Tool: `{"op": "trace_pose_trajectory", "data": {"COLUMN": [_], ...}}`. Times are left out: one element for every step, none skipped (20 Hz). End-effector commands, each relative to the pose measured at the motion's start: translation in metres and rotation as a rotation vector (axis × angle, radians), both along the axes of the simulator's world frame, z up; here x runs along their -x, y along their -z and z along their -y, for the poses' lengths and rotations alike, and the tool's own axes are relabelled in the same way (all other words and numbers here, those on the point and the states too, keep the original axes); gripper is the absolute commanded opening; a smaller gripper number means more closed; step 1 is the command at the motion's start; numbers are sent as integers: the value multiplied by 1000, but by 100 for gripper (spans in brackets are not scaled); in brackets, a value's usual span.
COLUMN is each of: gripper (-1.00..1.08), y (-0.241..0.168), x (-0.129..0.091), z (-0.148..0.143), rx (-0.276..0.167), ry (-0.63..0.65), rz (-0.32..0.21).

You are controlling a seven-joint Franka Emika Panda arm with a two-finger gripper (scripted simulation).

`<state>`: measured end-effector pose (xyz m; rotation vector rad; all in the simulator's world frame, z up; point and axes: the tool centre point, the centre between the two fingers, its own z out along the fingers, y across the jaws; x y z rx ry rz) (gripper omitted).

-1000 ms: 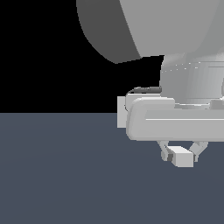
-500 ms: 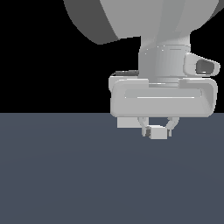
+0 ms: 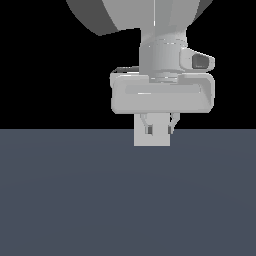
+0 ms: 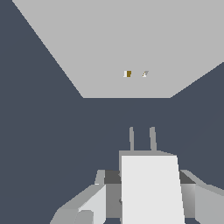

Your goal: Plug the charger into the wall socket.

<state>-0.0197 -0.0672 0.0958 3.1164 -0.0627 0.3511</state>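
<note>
**Charger held in front of the socket, prongs short of the plate**

Nearest in the wrist view is the charger, a plain, matte white block with flat faces and sharp edges. Two thin grey prongs stand out of its far end, parallel and close together. The gripper holds the block by its sides: a grey finger shows on one flank and another on the opposite flank, both with smooth, bevelled faces, closed narrowly onto it.

Beyond the prongs lies a strip of the desk, a smooth, dark slate-blue surface without texture. Past that strip stands the socket, a flat light-grey plate with straight edges and an unmarked face apart from two tiny holes at its middle, one yellowish brown. The prong tips are apart from the plate.

In the exterior view the pale, rounded arm hangs over the desk, well in from its edges, and the gripper points straight down. A light-grey square sits just behind the fingertips; the charger itself cannot be made out against it.
</note>
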Motion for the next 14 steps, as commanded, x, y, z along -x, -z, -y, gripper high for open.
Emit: {"op": "trace_pose_trajectory", "data": {"gripper": [-100, -100, -100, -100, -100, -100, -100, -100, -100, -100, -100, -100, -100, -100], "y": [-4, -4, -5, -5, -5, -5, -4, -4, -4, -4, -4, -4, -4, -4], "x": [-3, -4, -4, -4, -4, -4, -4, -4, -5, -6, -7, -9, -11, -13], "z": [-3, -3, -3, -3, -3, -3, -3, -3, -3, -3, -3, -3, -3, -3], "rx": [0, 0, 0, 0, 0, 0, 0, 0, 0, 0, 0, 0, 0, 0], "ry": [0, 0, 0, 0, 0, 0, -1, -1, -1, -1, -1, -1, -1, -1], "rz": [-1, -1, -1, -1, -1, -1, -1, -1, -1, -1, -1, -1, -1, -1]}}
